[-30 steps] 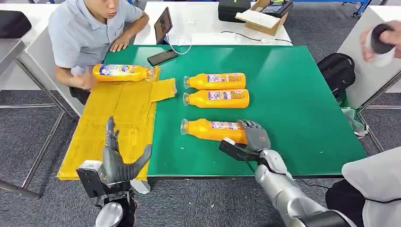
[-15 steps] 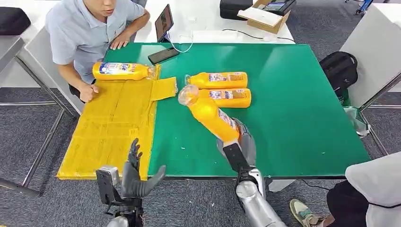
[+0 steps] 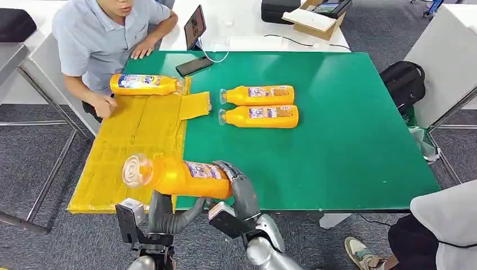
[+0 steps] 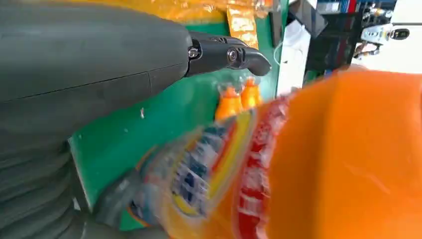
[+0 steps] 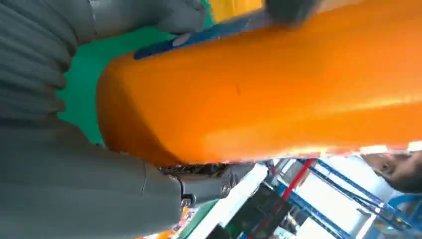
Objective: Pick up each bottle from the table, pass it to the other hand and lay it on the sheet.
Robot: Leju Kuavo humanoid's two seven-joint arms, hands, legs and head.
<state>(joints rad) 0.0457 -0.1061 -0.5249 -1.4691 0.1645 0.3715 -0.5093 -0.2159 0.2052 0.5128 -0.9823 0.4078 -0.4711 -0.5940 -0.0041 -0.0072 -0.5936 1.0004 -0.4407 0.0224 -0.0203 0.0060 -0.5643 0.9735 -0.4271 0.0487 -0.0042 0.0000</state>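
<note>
My right hand (image 3: 239, 188) grips an orange bottle (image 3: 180, 177) by its base and holds it level in the air over the table's near edge, cap pointing left above the yellow sheet (image 3: 135, 135). In the right wrist view the bottle (image 5: 278, 94) lies across my palm (image 5: 74, 189). My left hand (image 3: 166, 216) is just under the bottle, its fingers spread and not closed on it. The left wrist view has the bottle (image 4: 348, 159) close in front of the fingers (image 4: 229, 54). One bottle (image 3: 143, 84) lies at the sheet's far end. Two bottles (image 3: 259, 95) (image 3: 261, 116) lie side by side on the green table (image 3: 349, 124).
A person (image 3: 95, 39) sits at the table's far left corner, one hand on the sheet's edge. A phone (image 3: 193, 67) and a propped tablet (image 3: 194, 28) are at the far edge. A black bag (image 3: 402, 81) stands right of the table. Another person (image 3: 444, 225) is at the near right.
My right hand lifted the nearest bottle off the table and swung it left and toward me, now level above my left hand. My left hand stayed low near the table's edge.
</note>
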